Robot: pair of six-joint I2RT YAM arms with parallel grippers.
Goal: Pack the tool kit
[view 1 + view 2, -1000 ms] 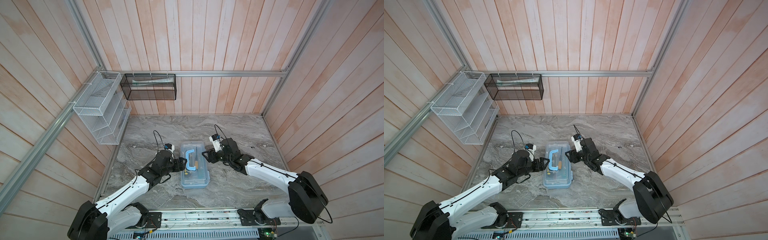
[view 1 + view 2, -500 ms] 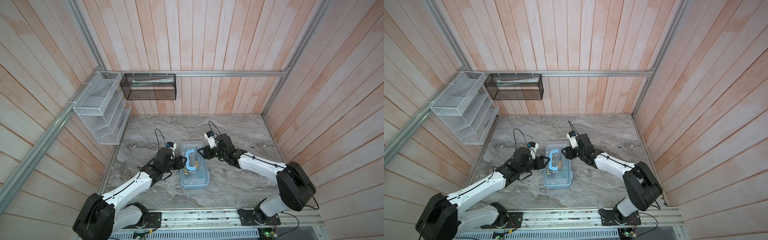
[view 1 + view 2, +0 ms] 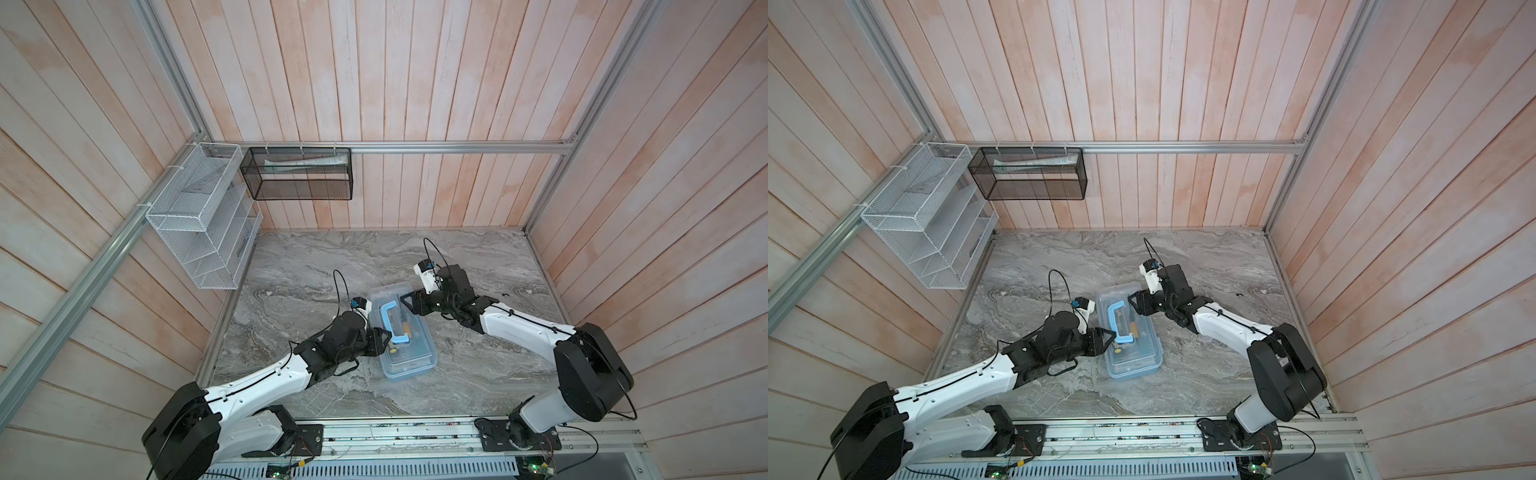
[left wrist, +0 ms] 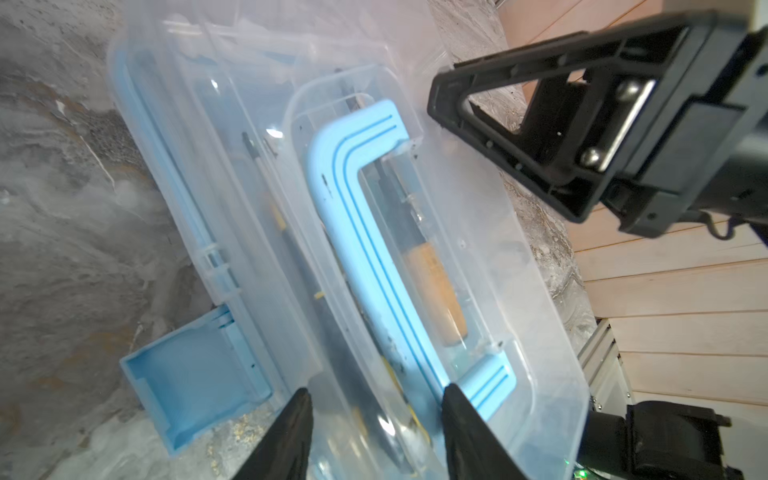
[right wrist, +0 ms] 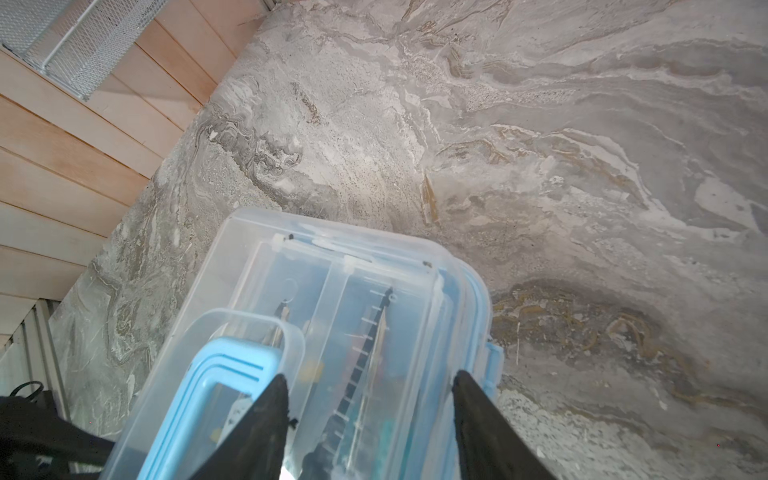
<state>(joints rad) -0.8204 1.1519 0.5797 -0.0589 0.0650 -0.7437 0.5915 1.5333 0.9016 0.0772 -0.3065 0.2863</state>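
The marble table carries only 1 loose thing, the tool kit case. It lies flat w/ the see-through lid on top, near the middle of the table.

Behind the case and to its left, the white wire rack hangs on the side wall. The black mesh basket hangs on the back wall, well apart from the case. Both top views show them whole; the right wrist view catches only 1 corner of the rack.

The left gripper is at the case's left long side, near the handle's front end. In the left wrist view its 2 fingers are spread, w/ lid surface between them and 1 tip just beside the handle's foot. Whether the tips touch the lid, I cannot tell.

The right gripper is at the case's right long side, near the handle's back end. In the right wrist view its fingers are also spread, 1 tip over the lid beside the handle, the other at the case's outer edge. They pinch nothing I can see.

The light-blue handle lies flat on the lid.

Only the left wrist view shows a light-blue latch flipped outward onto the table at the case's left side.

Through the lid: a yellow-orange tool grip, and in the right wrist view a dark strip w/ white ticks.
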